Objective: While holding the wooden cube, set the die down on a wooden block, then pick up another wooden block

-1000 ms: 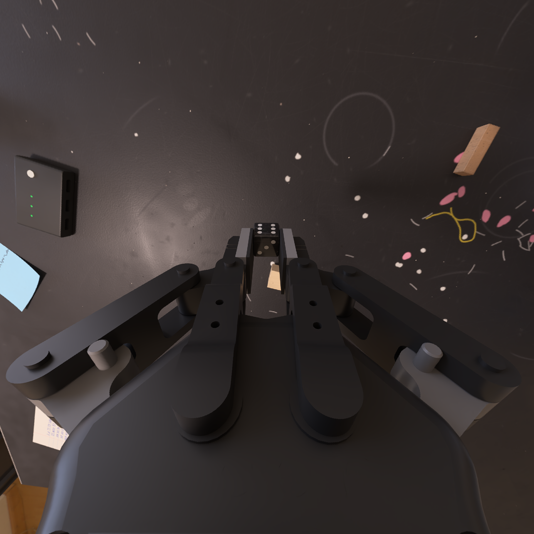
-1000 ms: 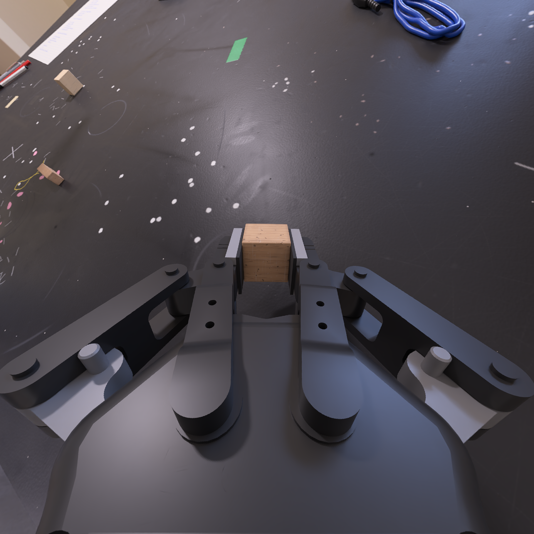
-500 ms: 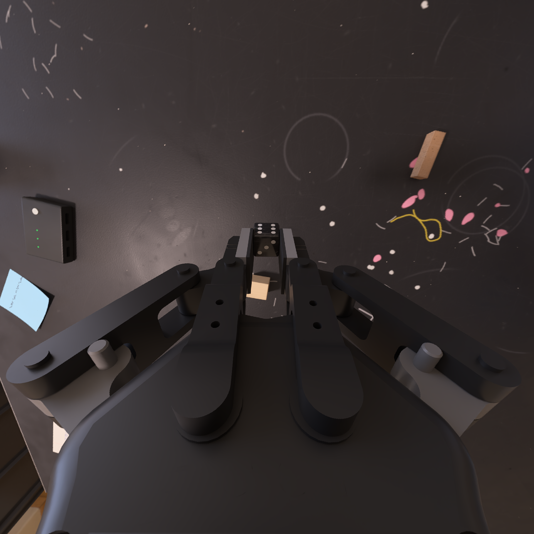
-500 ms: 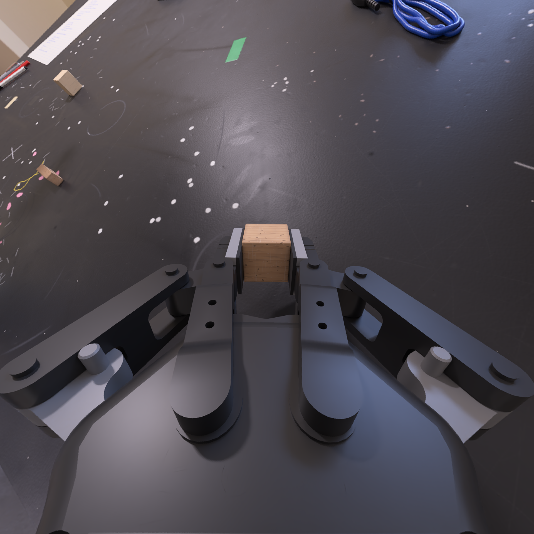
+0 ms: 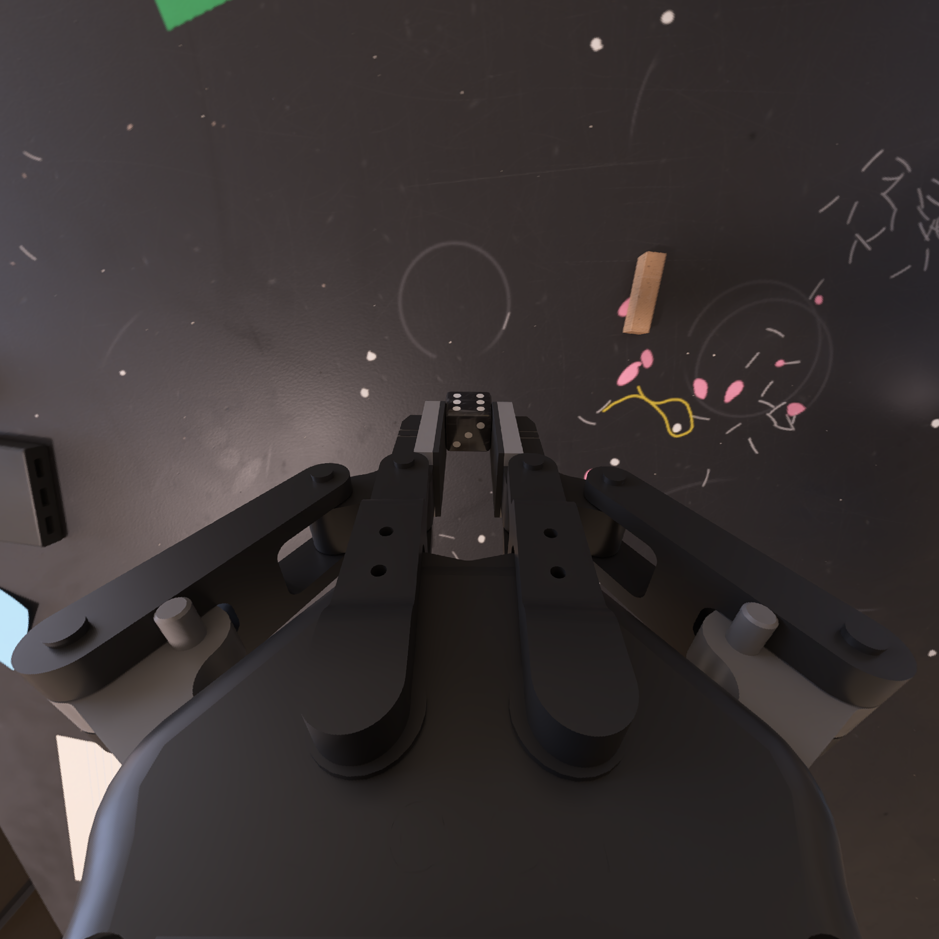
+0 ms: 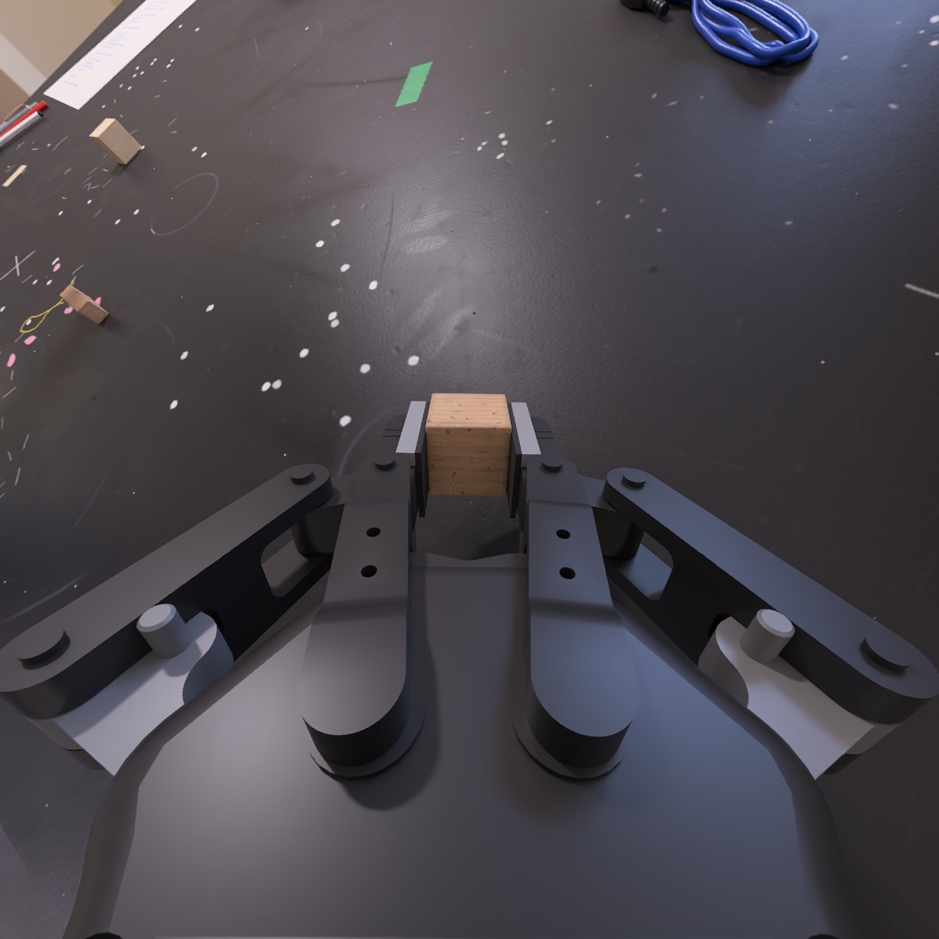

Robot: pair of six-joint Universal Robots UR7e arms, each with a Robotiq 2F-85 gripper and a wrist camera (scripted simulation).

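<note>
My left gripper [image 5: 468, 419] is shut on a black die [image 5: 468, 421] with white pips, held above the dark table. A thin wooden block [image 5: 644, 293] lies on the table ahead and to the right of it. My right gripper [image 6: 467, 442] is shut on the wooden cube [image 6: 467, 444], held above the table. In the right wrist view the thin block [image 6: 84, 304] lies far left, and a second, lighter wooden block [image 6: 115, 141] lies at the far upper left.
A black box with ports [image 5: 31, 490] and a blue note [image 5: 10, 627] lie at the left edge. A green tape strip [image 6: 414, 84], a blue coiled cable [image 6: 752, 28], a white paper sheet [image 6: 114, 48] and pens [image 6: 23, 119] lie on the far table.
The left gripper has travelled with the die: the thin block, chalk circle and pink marks shifted left in its view, and the small block seen under the fingers is gone from view. The right gripper has not moved.
</note>
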